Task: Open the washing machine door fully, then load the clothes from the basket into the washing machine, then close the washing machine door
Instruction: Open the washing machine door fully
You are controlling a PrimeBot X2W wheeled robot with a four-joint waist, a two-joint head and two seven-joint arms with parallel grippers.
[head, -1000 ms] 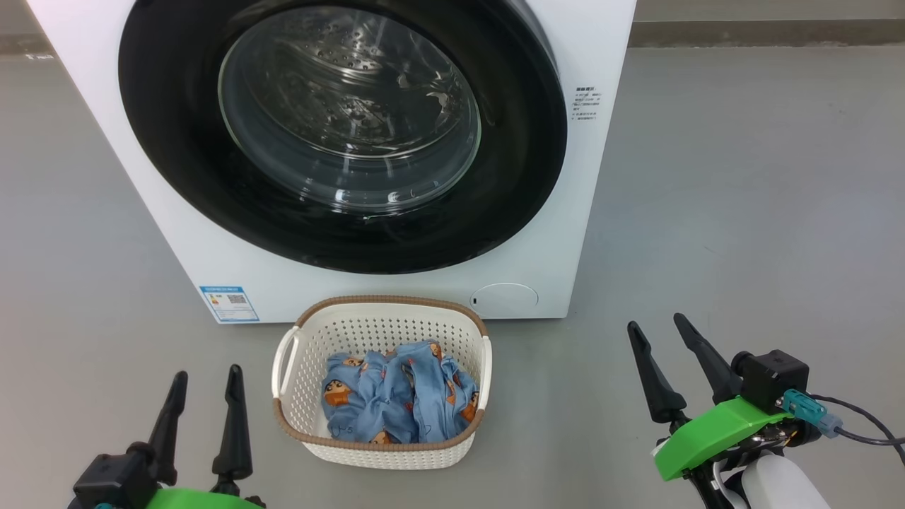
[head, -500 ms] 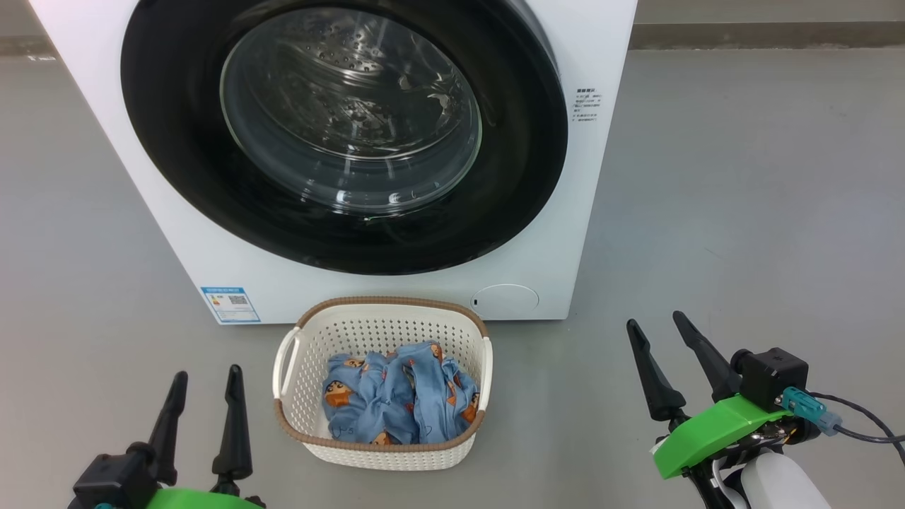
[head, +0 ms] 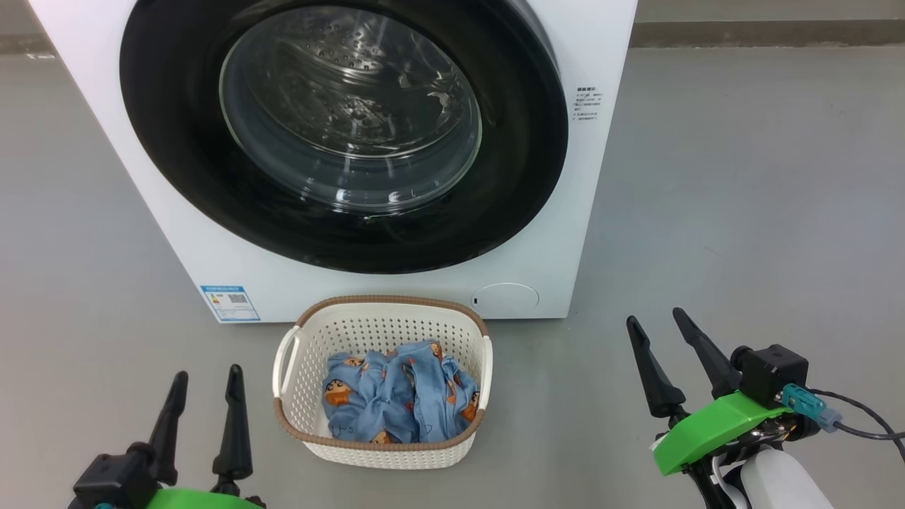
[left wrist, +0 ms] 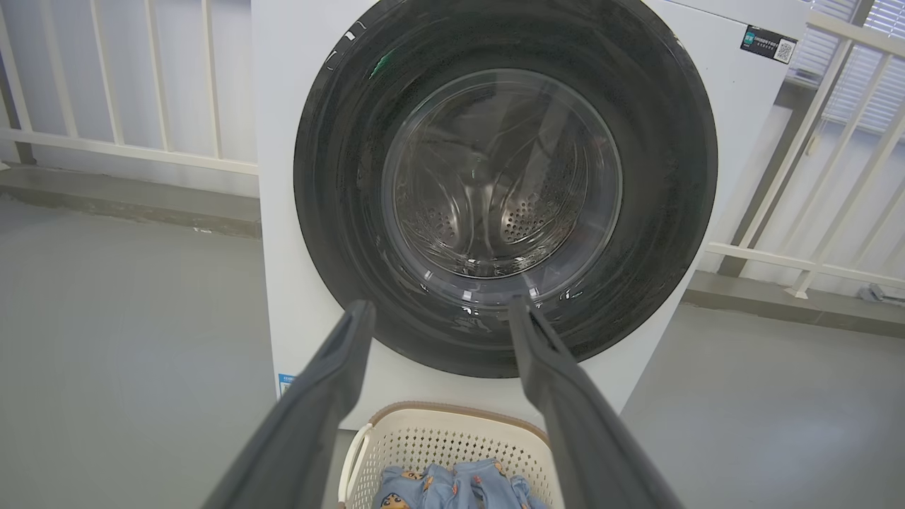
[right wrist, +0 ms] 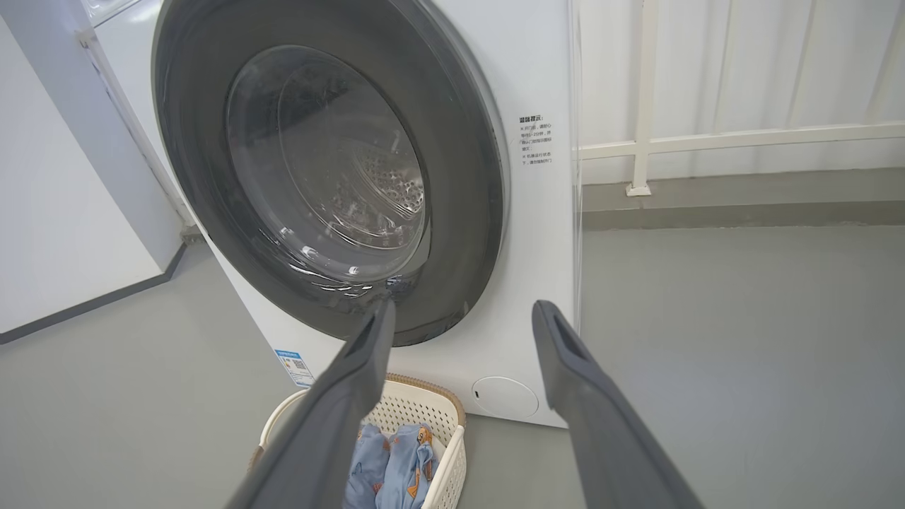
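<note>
**A:** Washing machine (head: 170, 233) dead ahead on the far side, its door (head: 177, 141) slightly ajar. And the basket?

**B:** The basket (head: 382, 301) sits on the grey floor (head: 742, 177) just on the near side of the machine, below the door. The clothes (head: 403, 396) are bunched inside it.

**A:** The arms?

**B:** Left gripper (head: 207, 372) is low at the near left, just beside the basket, fingers spread wide with nothing between them. Right gripper (head: 653, 317) is off to the right, well apart from the basket, fingers parted wide too, and empty.
</note>
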